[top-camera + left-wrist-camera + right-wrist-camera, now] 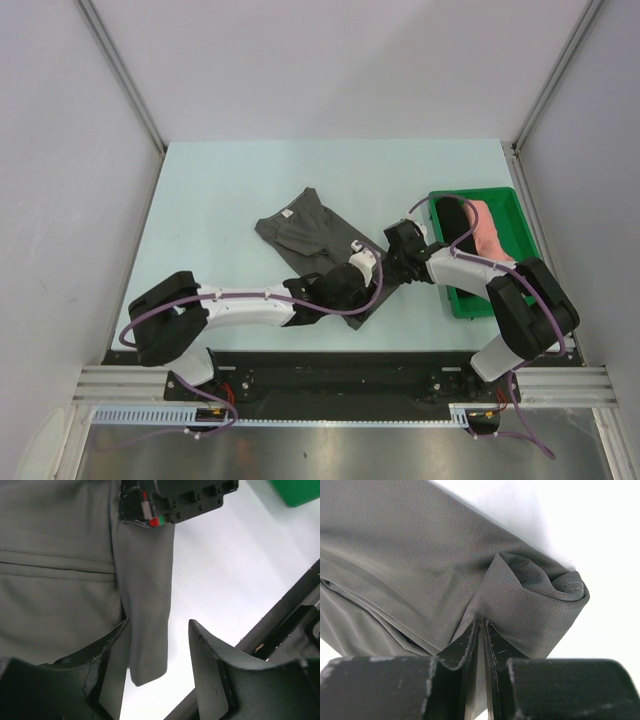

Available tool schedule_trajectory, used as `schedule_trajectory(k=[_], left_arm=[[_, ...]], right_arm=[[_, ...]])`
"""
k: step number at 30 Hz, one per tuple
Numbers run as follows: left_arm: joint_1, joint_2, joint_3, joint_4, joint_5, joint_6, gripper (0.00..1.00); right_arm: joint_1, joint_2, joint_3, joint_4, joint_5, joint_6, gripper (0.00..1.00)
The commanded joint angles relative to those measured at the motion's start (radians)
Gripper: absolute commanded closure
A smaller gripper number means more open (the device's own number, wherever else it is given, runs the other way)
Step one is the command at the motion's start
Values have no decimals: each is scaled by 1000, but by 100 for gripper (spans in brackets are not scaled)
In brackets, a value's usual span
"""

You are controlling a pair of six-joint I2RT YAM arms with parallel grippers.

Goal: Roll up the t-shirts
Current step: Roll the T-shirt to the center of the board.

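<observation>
1. While spread at the centre of the top view, dark grey t-shirt (300, 228) bunched at its lower right.
2. Left gripper (159, 625): jaws apart, straddling a shirt strip.
3. Right gripper (481, 625): pinched tight on shirt cloth.
4. Far right: black roll (455, 220), pink roll (490, 232) in green tray (470, 306).

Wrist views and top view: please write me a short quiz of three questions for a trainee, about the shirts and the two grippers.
1. True or false: the right gripper is shut on the grey t-shirt.
2. Where do the salmon roll and the black roll lie? A. in the green tray B. on the grey t-shirt C. beneath it
3. Fill in: the left gripper stands ____ over the shirt's edge.
Key: 1 true; 2 A; 3 open.
</observation>
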Motion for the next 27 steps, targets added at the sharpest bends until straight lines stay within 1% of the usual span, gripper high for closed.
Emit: schedule_trajectory(k=[1,13,17,22,27], left_arm=[[-4,31,43,32,51,21,46],[-4,100,47,72,78,-1,47],[-4,114,31,69,45,-18,50],[-5,96,1,59,-16,-36,52],[-4,108,-10,60,-10,-33,54]], right_arm=[[-7,26,21,-29,38,-9,88],[-9,32,21,-29,38,-9,88],[-10,27,21,-27,37,-12,87],[-12,23,21,-26,37,-17,87],[-13,18,21,-23,32,-20,85]])
